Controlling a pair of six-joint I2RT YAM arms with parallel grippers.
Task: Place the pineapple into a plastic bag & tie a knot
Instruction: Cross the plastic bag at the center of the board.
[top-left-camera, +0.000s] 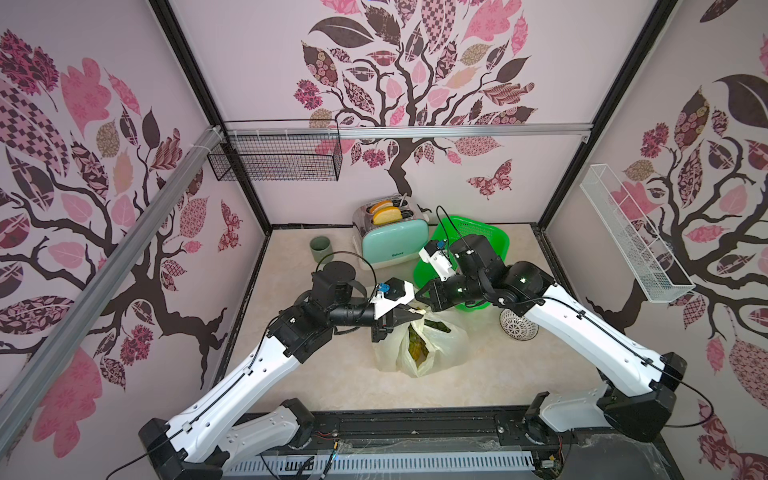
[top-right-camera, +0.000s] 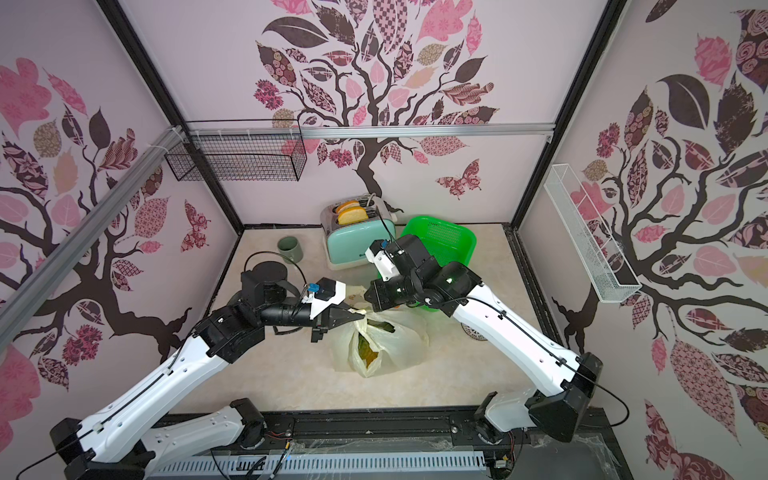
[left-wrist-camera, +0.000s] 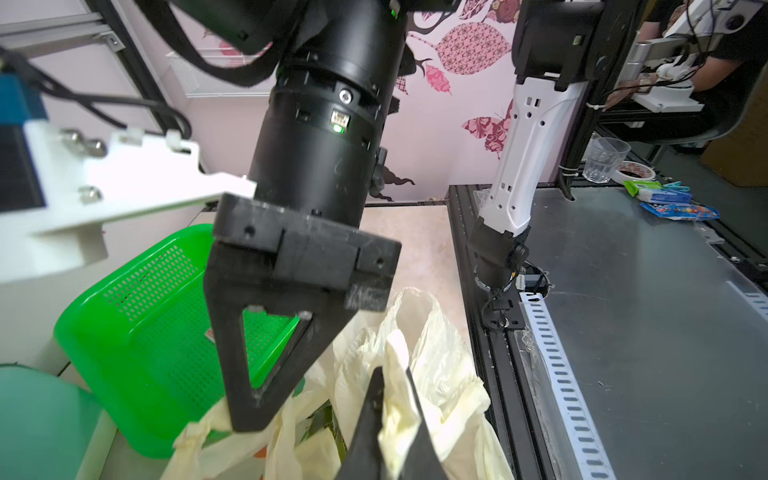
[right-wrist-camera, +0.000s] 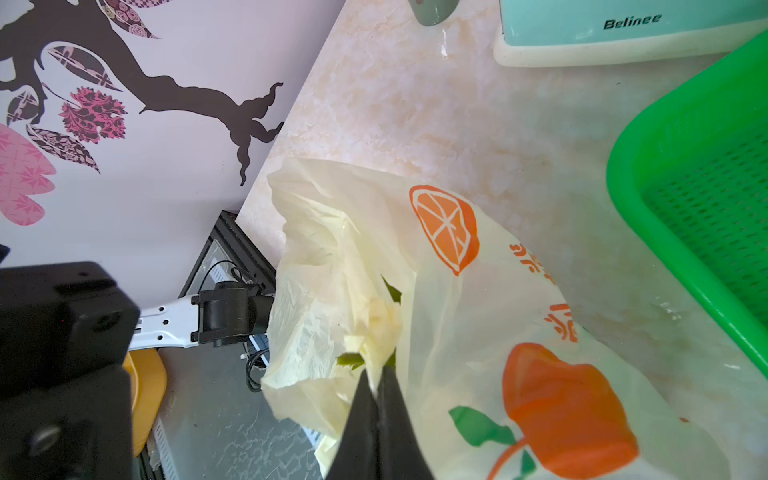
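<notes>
The pale-yellow plastic bag lies mid-table, its orange fruit print facing the right wrist view. The pineapple shows green and yellow through the bag's open mouth. My left gripper is shut on a crumpled handle of the bag. My right gripper is shut on another bunched handle, just behind the left one. The two grippers sit close together over the bag's far end. A knot is not in view.
A green plastic basket leans behind the right arm, touching a mint toaster with bread in it. A green cup stands at the back left. A white perforated dish lies under the right arm.
</notes>
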